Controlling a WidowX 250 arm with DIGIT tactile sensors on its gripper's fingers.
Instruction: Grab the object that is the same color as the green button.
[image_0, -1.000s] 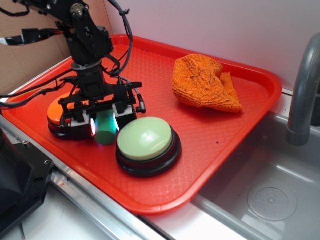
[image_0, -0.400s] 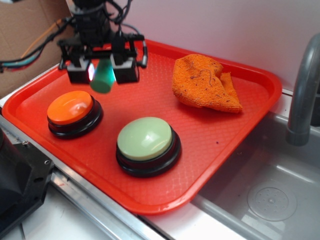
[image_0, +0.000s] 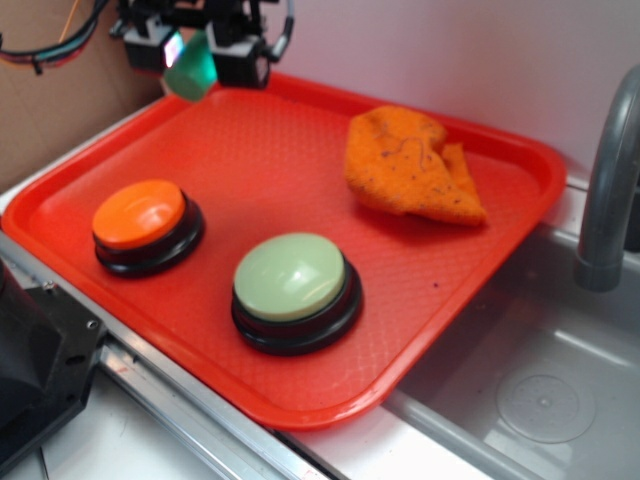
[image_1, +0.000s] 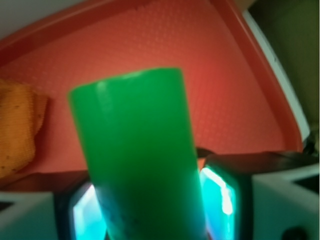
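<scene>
A: Front of the tray, nearest the bench edge?
B: 1 red tray (image_0: 420, 300), textured floor, set beside a sink. Near its front edge, 1 green button (image_0: 291, 277): pale green dome on a black base. Just left of it, toward the front-left corner, 1 orange button (image_0: 139, 213) on a like base; the 2 stand apart.

A: Middle and right?
B: Middle floor bare. Toward the back-right corner, 1 orange cloth (image_0: 408, 165), crumpled, lying on the tray floor. Off the tray's right edge, 1 grey faucet (image_0: 606, 190) over the sink.

A: Far end?
B: Above the back-left corner, 1 gripper (image_0: 190, 52), raised well clear of the tray floor. Its 2 fingers are closed against 1 green cylinder (image_0: 191, 69), clamped between them. The wrist view shows the cylinder (image_1: 140, 155) filling the frame between lit teal pads (image_1: 217, 192), tray floor far beneath it.
</scene>
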